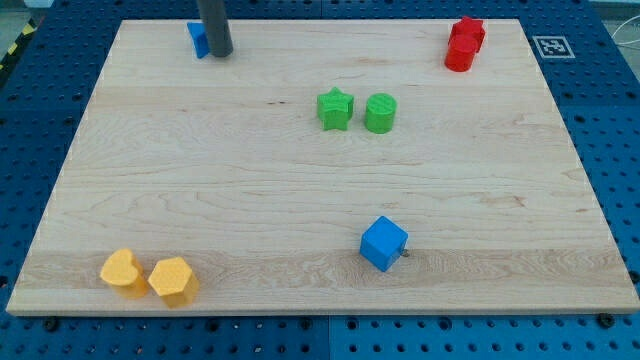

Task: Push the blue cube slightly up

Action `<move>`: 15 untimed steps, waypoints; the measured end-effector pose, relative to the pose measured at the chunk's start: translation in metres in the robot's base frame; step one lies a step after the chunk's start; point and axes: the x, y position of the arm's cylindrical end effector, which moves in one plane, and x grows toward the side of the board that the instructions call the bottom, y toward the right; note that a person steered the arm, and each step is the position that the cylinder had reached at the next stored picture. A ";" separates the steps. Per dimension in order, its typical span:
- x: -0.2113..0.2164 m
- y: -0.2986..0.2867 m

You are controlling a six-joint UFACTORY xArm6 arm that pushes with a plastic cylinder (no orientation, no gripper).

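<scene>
My tip (220, 53) touches a small blue block (197, 38), far from the blue cube (384, 243).

You have two blue blocks, the blue cube (384, 243) and a blue block (198, 39) half hidden behind the rod; two green, a star (335, 109) and a cylinder (380, 113); two red (464, 44); two yellow (122, 271) (173, 281).

Green star (335, 108) and green cylinder (380, 113) sit side by side up near the middle. Two red blocks (465, 44) huddle at the top-right corner, two yellow ones (149, 276) bottom-left, and another blue block (197, 39) top-left.
</scene>
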 end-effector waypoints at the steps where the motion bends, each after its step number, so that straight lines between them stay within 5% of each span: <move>1: 0.017 0.048; 6: 0.115 0.321; 9: 0.281 0.290; 10: 0.306 0.266; 12: 0.331 0.197; 15: 0.284 0.182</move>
